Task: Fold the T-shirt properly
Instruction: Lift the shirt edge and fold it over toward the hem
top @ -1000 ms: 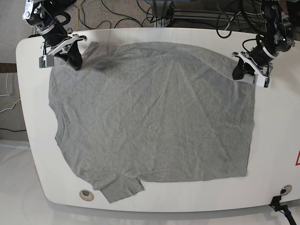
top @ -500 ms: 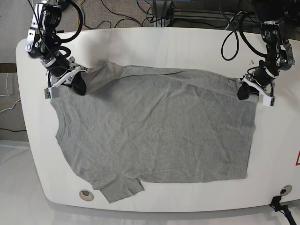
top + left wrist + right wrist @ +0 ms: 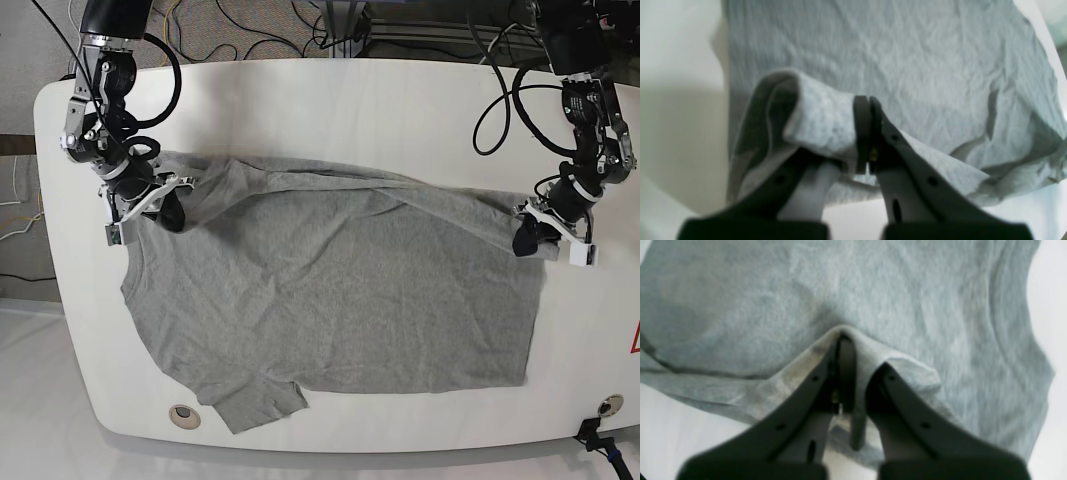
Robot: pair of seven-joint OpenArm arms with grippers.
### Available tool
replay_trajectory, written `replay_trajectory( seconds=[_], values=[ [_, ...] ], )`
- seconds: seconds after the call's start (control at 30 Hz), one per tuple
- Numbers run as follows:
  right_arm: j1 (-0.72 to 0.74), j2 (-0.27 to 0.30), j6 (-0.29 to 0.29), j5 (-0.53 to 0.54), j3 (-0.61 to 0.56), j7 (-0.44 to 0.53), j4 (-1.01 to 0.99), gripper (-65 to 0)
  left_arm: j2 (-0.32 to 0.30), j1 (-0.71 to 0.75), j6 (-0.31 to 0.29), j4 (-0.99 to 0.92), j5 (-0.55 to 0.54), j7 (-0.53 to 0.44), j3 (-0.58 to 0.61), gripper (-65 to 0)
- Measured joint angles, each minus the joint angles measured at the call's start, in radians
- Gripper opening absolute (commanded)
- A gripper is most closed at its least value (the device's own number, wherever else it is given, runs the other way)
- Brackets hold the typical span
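Observation:
A grey T-shirt [image 3: 330, 290] lies spread on the white table [image 3: 330, 90], its far edge folding over toward the front. My left gripper [image 3: 528, 242] is shut on the shirt's far corner at the base view's right; the left wrist view shows the fabric [image 3: 820, 123] pinched between the closed fingers [image 3: 863, 133]. My right gripper [image 3: 168, 210] is shut on the far shoulder area at the base view's left; in the right wrist view cloth [image 3: 873, 353] drapes over the fingers [image 3: 846, 373]. A sleeve [image 3: 260, 400] lies flat at the front.
Cables [image 3: 250, 30] run across the floor behind the table. Two round ports [image 3: 183, 415] [image 3: 610, 405] sit near the table's front edge. A red marking [image 3: 634, 340] shows at the right edge.
Both grippers have pulled the shirt's far edge toward the front of the table, folding it over the body. The fold has grown over the last second.

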Motion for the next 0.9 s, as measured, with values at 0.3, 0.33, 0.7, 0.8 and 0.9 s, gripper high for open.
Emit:
replay_trajectory(
  seconds=[0.3, 0.33, 0.7, 0.8, 0.9],
  values=[
    [0.117, 0.0, 0.001, -0.035, -0.045, 0.001, -0.109, -65.0, 0.004, -0.087, 0.034, -0.09, -0.002, -0.003, -0.057, -65.0],
    [0.13, 0.0, 0.002, -0.037, -0.046, 0.001, -0.122, -65.0, 0.006, -0.097, 0.061, -0.116, 0.002, 0.0, -0.057, -65.0],
    [0.204, 0.0, 0.0, -0.056, -0.105, 0.033, -0.164, -65.0, 0.008, -0.132, 0.193, -0.261, 0.0, -0.002, -0.051, -65.0],
    [0.211, -0.016, 0.001, -0.186, -0.127, 0.056, -0.167, -65.0, 0.009, -0.135, 0.21, -0.263, -0.001, -0.003, -0.051, -65.0],
    [0.225, -0.054, 0.003, -0.256, -0.137, 0.087, -0.209, -65.0, 0.009, -0.132, 0.21, -0.263, -0.003, -0.003, -0.045, -64.0]
  ],
)
